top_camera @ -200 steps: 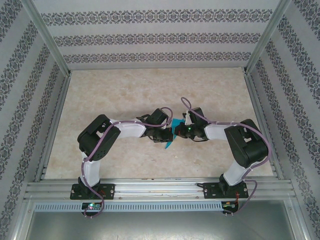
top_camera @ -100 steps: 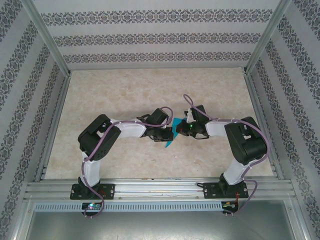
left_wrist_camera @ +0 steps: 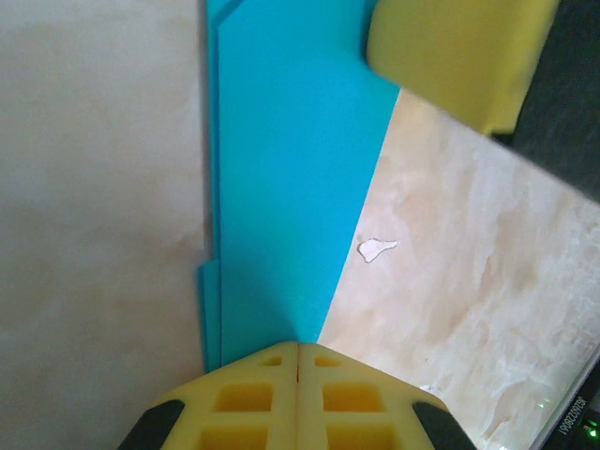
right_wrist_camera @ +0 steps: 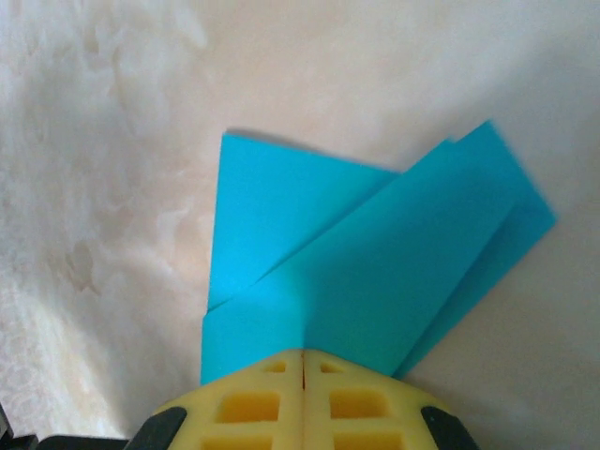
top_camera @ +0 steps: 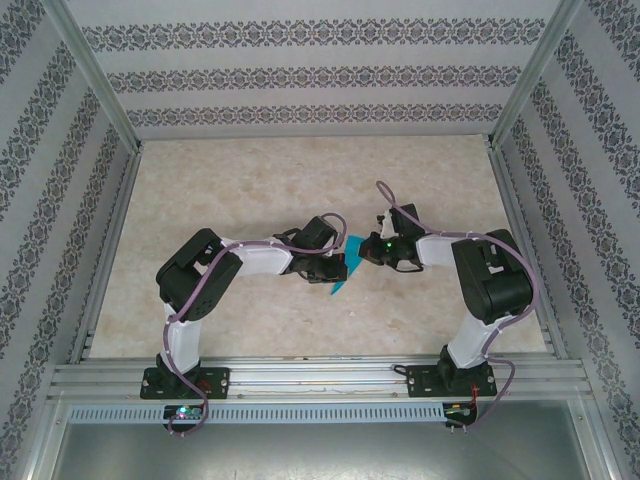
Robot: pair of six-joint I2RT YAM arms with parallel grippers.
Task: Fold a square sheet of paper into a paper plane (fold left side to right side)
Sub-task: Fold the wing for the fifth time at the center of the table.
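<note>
Two arms meet at a folded teal paper (top_camera: 338, 286) lying flat on the marbled worktop (top_camera: 250, 190). The left arm (top_camera: 200, 275) reaches the paper from its left, the right arm (top_camera: 485, 285) from its right. Both sets of jaws are closed, yellow pads pressed together at the paper's edge.

From the left wrist, the paper (left_wrist_camera: 291, 169) is a long layered strip running away from the pads (left_wrist_camera: 244, 398). The right arm's pad (left_wrist_camera: 450, 56) is at its far end.

From the right wrist, overlapping flaps of paper (right_wrist_camera: 375, 262) fan out from the closed pads (right_wrist_camera: 244, 408).

We cannot tell whether either pair pinches the paper or only rests on it.
</note>
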